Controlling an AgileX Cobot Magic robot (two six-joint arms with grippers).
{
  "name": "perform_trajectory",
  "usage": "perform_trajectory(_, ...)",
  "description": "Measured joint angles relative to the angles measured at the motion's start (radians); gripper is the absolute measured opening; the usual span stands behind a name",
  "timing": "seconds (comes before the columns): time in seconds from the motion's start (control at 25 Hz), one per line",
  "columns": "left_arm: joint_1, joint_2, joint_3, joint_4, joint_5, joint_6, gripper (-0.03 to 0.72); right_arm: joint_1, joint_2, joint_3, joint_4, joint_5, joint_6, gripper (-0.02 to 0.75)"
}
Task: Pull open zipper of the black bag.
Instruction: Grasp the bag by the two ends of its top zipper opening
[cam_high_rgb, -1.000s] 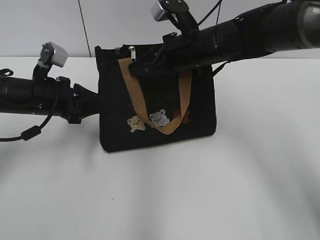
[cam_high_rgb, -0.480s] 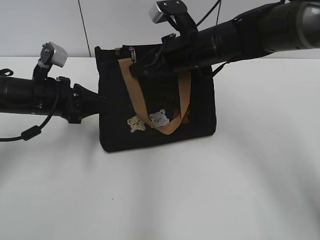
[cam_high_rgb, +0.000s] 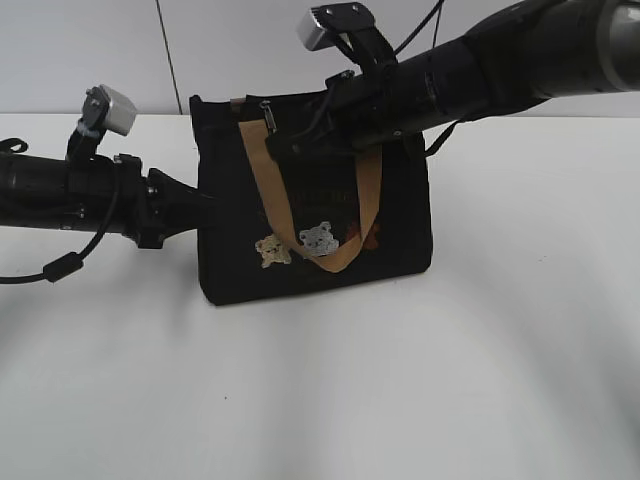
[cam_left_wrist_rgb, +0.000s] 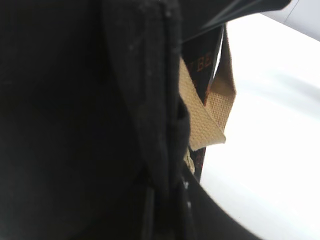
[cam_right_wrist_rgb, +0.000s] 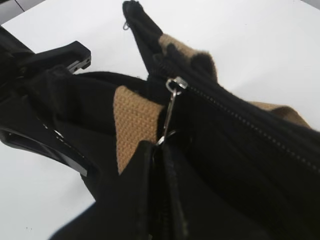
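The black bag (cam_high_rgb: 310, 265) stands upright on the white table (cam_high_rgb: 400, 380), bear patches and tan handles (cam_high_rgb: 270, 190) facing the camera. My left gripper (cam_high_rgb: 203, 200) is shut on the bag's left side seam (cam_left_wrist_rgb: 160, 125), which runs down between its fingers (cam_left_wrist_rgb: 225, 220). The zipper (cam_right_wrist_rgb: 171, 107), a silver pull tab on a ring, sits near the left end of the closed zip track (cam_right_wrist_rgb: 240, 117). My right gripper (cam_right_wrist_rgb: 162, 146) reaches in from the right over the bag's top and is shut on the tab's lower end. The tab (cam_high_rgb: 267, 112) shows at the bag's top left edge.
A tan handle strap (cam_right_wrist_rgb: 132, 120) lies just left of the tab, and another strap (cam_left_wrist_rgb: 210, 112) hangs in the left wrist view. A grey wall (cam_high_rgb: 100, 50) rises behind the table. A black cable (cam_high_rgb: 60, 268) droops under the left arm.
My right gripper's fingers have shut on the zipper pull tab, which has tipped down from standing upright. The left gripper and the bag have stayed put.
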Motion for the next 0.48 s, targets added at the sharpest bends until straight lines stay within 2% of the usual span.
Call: perform_trajectory(0.48,0.0,0.0,0.0,0.0,-0.001,0.0,0.048,0.0,-0.035,-0.001,-0.122,-0.016,0.092,-0.003)
